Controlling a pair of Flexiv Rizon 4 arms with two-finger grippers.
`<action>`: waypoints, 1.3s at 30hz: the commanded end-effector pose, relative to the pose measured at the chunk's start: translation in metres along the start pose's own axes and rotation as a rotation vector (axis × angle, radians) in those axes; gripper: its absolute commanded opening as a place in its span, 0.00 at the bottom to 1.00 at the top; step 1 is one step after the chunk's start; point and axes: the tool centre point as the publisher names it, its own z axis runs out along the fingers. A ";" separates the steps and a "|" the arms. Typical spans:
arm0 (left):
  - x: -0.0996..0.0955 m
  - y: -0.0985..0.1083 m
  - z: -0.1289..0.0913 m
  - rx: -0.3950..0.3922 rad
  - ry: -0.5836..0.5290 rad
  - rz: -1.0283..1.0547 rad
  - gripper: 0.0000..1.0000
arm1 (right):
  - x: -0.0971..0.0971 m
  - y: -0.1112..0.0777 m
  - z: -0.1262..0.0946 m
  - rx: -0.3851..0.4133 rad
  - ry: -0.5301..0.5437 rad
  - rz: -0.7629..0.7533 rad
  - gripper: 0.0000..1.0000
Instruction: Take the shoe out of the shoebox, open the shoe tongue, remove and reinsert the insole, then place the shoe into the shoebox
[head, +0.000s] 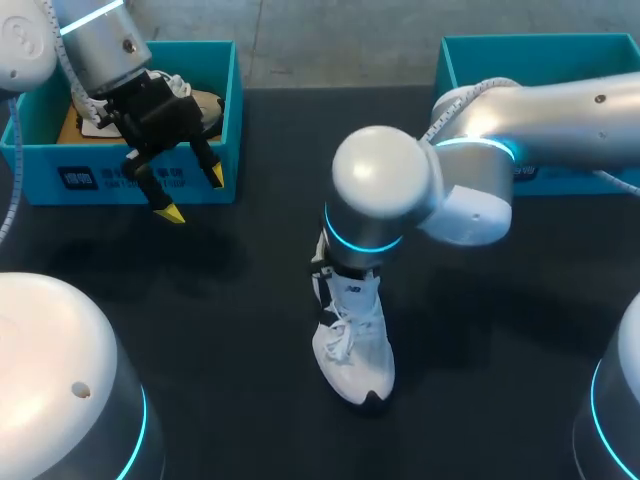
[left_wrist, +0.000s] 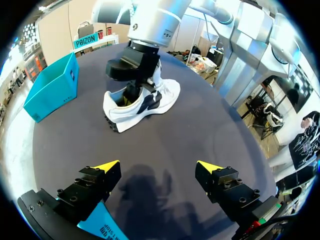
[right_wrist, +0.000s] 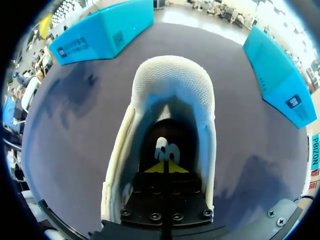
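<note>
A white shoe (head: 355, 345) with a dark sole stands on the black table (head: 520, 330) near the middle, toe toward the front edge. My right arm reaches over it, and its wrist hides the gripper in the head view. In the right wrist view my right gripper (right_wrist: 165, 166) is shut, yellow tips together, down inside the shoe (right_wrist: 170, 80) just over the dark insole (right_wrist: 165, 146). I cannot tell whether it pinches anything. My left gripper (head: 193, 195) hangs open and empty in front of the left blue shoebox (head: 130, 175). Its wrist view shows the shoe (left_wrist: 145, 102) well ahead of its fingers.
Another shoe (head: 198, 102) lies in the left shoebox. A second blue box (head: 540, 60) stands at the back right, also seen as a blue box (left_wrist: 52, 87) in the left wrist view. Both boxes (right_wrist: 105, 32) (right_wrist: 280, 75) flank the shoe.
</note>
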 end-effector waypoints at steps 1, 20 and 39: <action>0.000 0.000 0.000 -0.002 0.000 0.001 1.00 | -0.004 -0.008 -0.022 -0.066 -0.006 -0.015 0.00; 0.000 0.000 0.000 -0.002 0.000 0.001 1.00 | -0.005 0.049 0.008 -0.113 0.063 -0.068 0.00; 0.000 0.000 0.000 -0.002 0.000 0.001 1.00 | 0.001 0.004 0.009 0.022 0.069 -0.038 0.00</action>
